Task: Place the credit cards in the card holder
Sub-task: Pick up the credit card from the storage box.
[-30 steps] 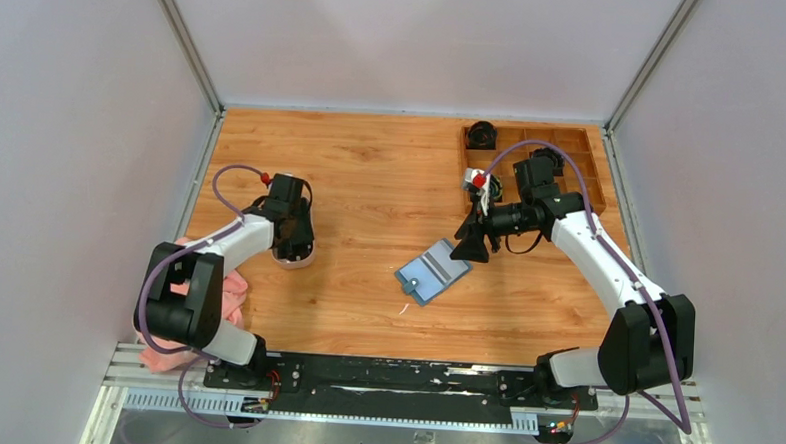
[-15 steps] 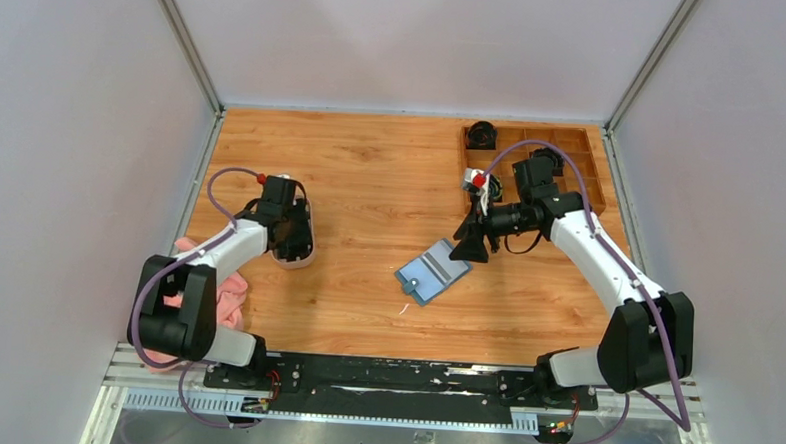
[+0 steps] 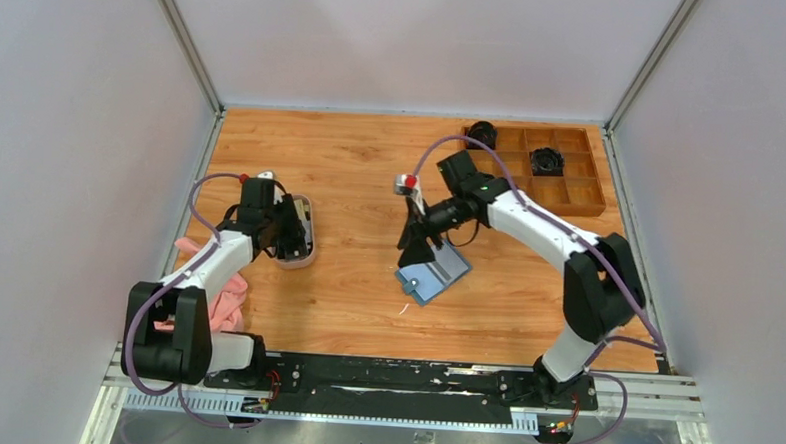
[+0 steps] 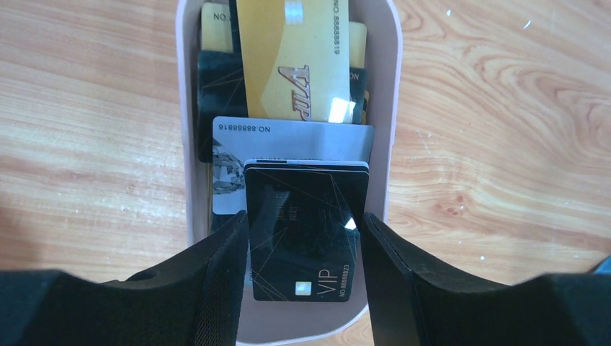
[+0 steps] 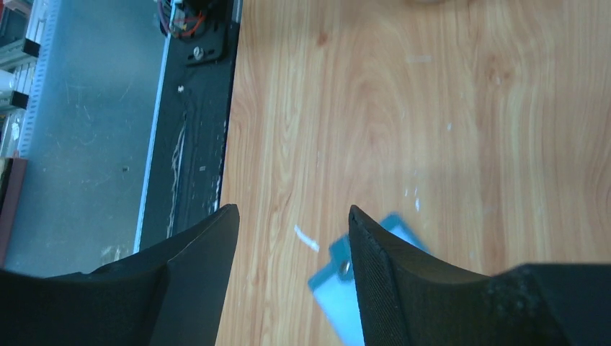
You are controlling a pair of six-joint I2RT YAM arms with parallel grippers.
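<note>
Several credit cards lie in a small white oval dish (image 4: 186, 144): a gold one (image 4: 295, 65) and a silver one (image 4: 288, 140) on top. My left gripper (image 4: 302, 216) is just above the dish, and its fingers press a black card's two long edges. In the top view that gripper (image 3: 291, 236) is at the dish (image 3: 309, 218) on the left. The teal-blue card holder (image 3: 443, 274) lies flat at mid-table. My right gripper (image 3: 417, 251) hovers at its far-left edge, open and empty. The holder (image 5: 335, 303) shows partly behind the right gripper's (image 5: 292, 210) right finger.
A brown wooden compartment tray (image 3: 570, 195) with black items sits at the back right. A pink cloth (image 3: 224, 293) lies by the left arm's base. A small white scrap (image 3: 403, 308) lies just in front of the card holder, and the table's near edge and black rail (image 5: 191, 144) are close by.
My right arm has swung left from beside the wooden tray to over the card holder. My left gripper has risen slightly at the dish and its jaws have narrowed onto the black card.
</note>
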